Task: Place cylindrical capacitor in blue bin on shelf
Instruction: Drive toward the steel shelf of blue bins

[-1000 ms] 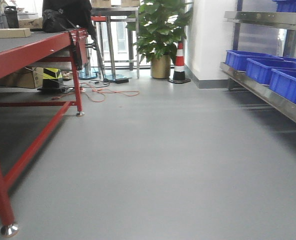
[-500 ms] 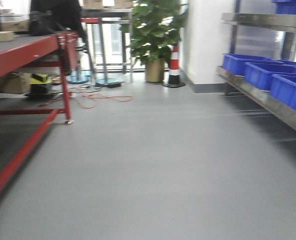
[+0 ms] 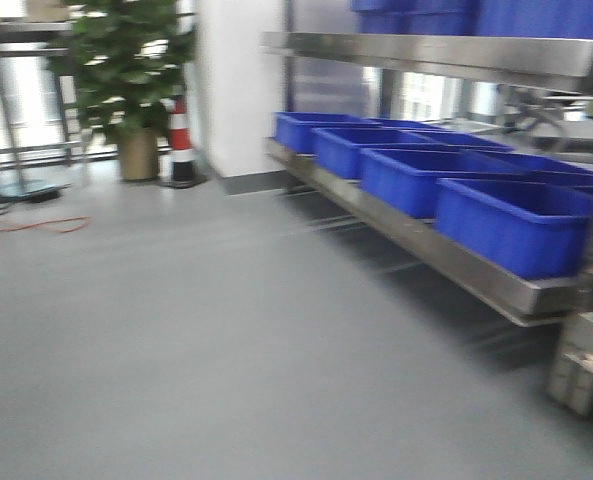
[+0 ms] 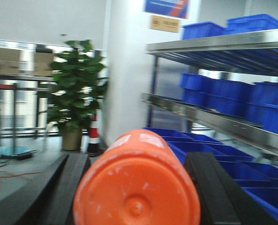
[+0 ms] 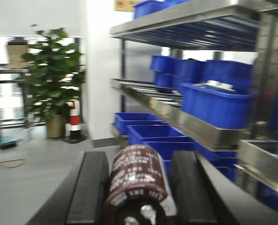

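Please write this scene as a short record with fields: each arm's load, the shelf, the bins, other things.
left end effector: closed on orange cylinder
right end effector: closed on dark brown capacitor
shelf: steel rack, right side of front view
blue bins: a row on a low level, more above
background: potted plant and striped cone near the white wall

Shelf: steel beams, brushed and shiny, catching pale reflections.
Blue bins: moulded plastic, smooth, with a slight sheen.
Floor: grey, smooth, matt.
Capacitor: dark brown glossy sleeve with pale print; bare metal terminals on its end.
Orange cylinder: smooth, plastic-looking skin; end face flecked with pale scuffs.
Right tool fingers: black, matt.
Plant pot: dull gold sheen.
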Controlling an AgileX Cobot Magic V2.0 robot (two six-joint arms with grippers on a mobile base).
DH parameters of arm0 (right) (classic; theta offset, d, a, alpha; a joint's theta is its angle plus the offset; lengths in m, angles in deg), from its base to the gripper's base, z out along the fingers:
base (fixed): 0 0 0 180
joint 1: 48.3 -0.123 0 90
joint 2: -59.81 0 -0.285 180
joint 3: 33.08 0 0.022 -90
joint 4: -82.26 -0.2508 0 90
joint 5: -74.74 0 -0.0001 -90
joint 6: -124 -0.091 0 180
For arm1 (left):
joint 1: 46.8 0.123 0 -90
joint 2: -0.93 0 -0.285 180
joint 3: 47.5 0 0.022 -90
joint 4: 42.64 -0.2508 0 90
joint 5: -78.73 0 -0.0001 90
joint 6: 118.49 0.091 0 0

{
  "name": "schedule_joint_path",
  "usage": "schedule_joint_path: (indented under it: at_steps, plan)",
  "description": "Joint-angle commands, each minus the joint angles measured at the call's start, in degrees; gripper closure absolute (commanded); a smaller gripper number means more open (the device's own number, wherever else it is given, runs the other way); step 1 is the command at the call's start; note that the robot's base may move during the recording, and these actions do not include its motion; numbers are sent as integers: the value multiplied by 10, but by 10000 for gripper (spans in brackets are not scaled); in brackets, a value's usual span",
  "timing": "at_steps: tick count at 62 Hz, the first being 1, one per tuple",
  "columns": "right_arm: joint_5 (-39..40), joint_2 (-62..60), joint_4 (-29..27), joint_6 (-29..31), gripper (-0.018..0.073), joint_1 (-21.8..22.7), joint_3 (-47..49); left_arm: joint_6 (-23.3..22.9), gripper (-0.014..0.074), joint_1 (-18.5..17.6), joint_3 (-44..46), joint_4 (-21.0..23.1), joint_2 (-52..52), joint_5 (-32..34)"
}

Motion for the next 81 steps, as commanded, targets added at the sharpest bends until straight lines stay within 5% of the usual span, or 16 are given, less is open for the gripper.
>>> schedule_joint_path:
  at_steps: [1,81]
  plan:
    - [13,-3,4,1,721,0,0,1,708,3,0,4,-2,13]
    - [13,-3,4,1,721,0,0,1,708,3,0,4,-2,13]
